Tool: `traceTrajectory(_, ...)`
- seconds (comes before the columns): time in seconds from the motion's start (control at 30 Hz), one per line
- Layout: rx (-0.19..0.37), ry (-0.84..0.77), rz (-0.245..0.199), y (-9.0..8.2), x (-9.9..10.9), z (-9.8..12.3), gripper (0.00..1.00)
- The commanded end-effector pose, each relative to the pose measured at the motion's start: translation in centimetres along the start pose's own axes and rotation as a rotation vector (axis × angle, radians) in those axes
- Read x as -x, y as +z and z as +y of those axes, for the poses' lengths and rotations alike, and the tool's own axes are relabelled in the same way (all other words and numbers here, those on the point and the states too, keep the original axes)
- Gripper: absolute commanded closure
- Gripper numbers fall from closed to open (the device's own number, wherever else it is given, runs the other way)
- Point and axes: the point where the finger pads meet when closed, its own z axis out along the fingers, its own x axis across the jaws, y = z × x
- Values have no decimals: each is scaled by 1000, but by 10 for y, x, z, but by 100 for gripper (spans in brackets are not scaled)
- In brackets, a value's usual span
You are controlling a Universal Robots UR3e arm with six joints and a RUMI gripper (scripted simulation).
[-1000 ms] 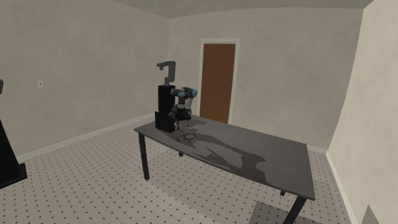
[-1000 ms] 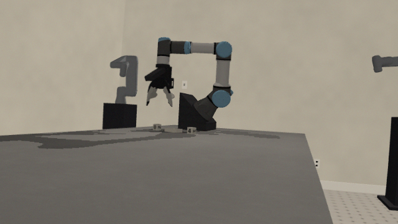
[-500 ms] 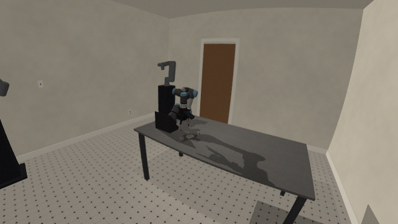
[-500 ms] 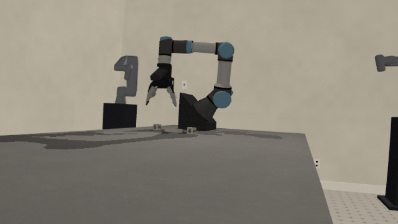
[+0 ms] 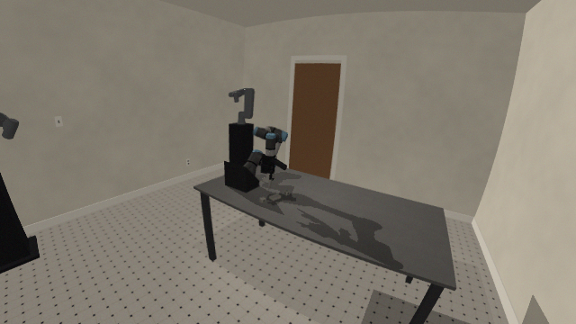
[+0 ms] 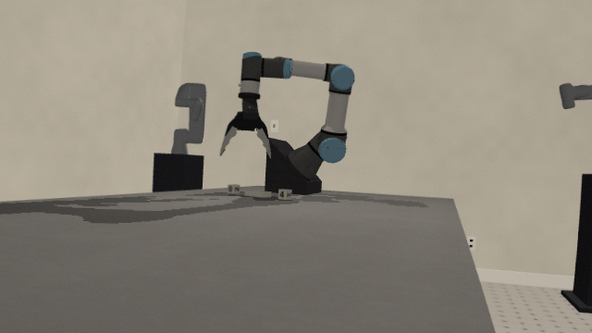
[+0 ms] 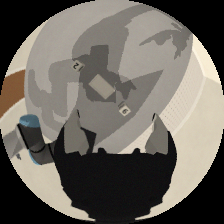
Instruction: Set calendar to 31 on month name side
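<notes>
Two small beige number cubes lie on the dark table near the arm's base. In the exterior view one cube (image 6: 234, 188) lies to the left and the other cube (image 6: 285, 194) shows a 4 toward the camera. The flat tray (image 6: 259, 193) lies between them and holds no cube. In the wrist view the tray (image 7: 103, 86) is a pale rectangle, with one cube (image 7: 76, 65) to its upper left and the other cube (image 7: 124, 108) to its lower right. My gripper (image 6: 245, 141) hangs open and empty well above the tray; its fingers also show in the wrist view (image 7: 116, 131).
The arm's black base (image 6: 291, 173) stands just behind the cubes. A black pedestal with a grey camera arm (image 6: 179, 171) stands at the table's far left corner. The table's right edge (image 6: 467, 240) drops to the tiled floor.
</notes>
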Motion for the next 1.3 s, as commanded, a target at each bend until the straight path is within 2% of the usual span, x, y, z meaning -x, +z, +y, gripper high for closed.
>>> traceTrajectory(0.0,-3,-147,2,-1,6,-8,0)
traceTrajectory(0.23,-2,-415,4,-1,20,-23,0)
traceTrajectory(0.33,-2,-429,4,-1,21,-23,0)
traceTrajectory(0.47,-1,-617,5,-1,31,-33,0)
traceTrajectory(0.77,-1,-925,6,0,48,-46,0)
traceTrajectory(0.9,-1,-979,6,0,50,-49,0)
traceTrajectory(1.0,-1,-1128,6,1,58,-55,0)
traceTrajectory(1.27,-2,-1405,6,3,73,-65,0)
